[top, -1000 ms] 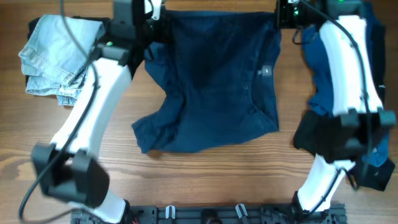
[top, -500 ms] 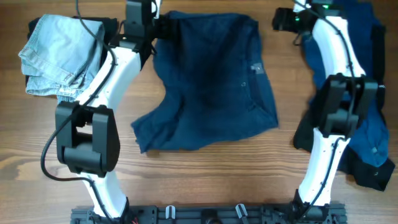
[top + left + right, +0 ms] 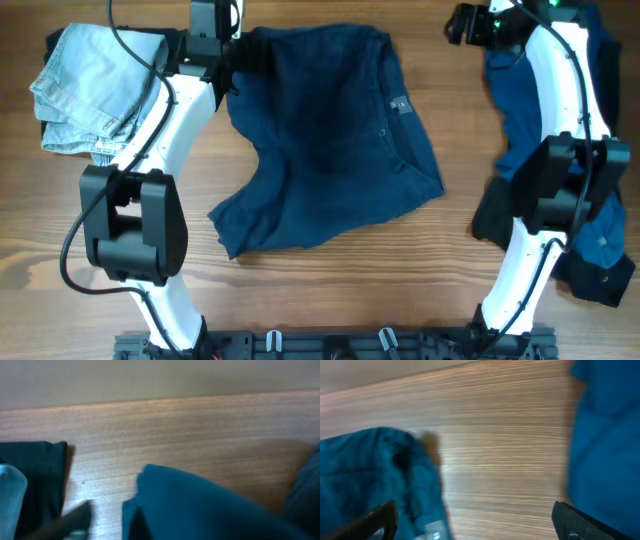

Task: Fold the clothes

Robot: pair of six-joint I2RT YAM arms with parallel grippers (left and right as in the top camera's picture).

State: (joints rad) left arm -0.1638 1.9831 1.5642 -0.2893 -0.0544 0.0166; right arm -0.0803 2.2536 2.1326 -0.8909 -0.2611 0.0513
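Note:
A dark navy garment (image 3: 325, 130) lies spread on the wooden table (image 3: 330, 290), its top edge at the far side. My left gripper (image 3: 238, 55) stands at the garment's top left corner. In the left wrist view one finger (image 3: 72, 521) shows with bare wood between it and the navy cloth (image 3: 210, 510); the jaws look open and the other finger is hidden. My right gripper (image 3: 462, 22) hovers right of the garment's top right corner. It is wide open (image 3: 475, 522) over bare wood, with the navy cloth (image 3: 375, 475) beside its left finger.
A light denim pile (image 3: 85, 85) on a black cloth sits at the back left, close to the left arm. A heap of blue and dark clothes (image 3: 600, 160) fills the right edge behind the right arm. Bare wood lies in front of the garment.
Both grippers were shut on the garment's top corners and have opened. The top edge has dropped and slid left. The right gripper has drawn away to the right.

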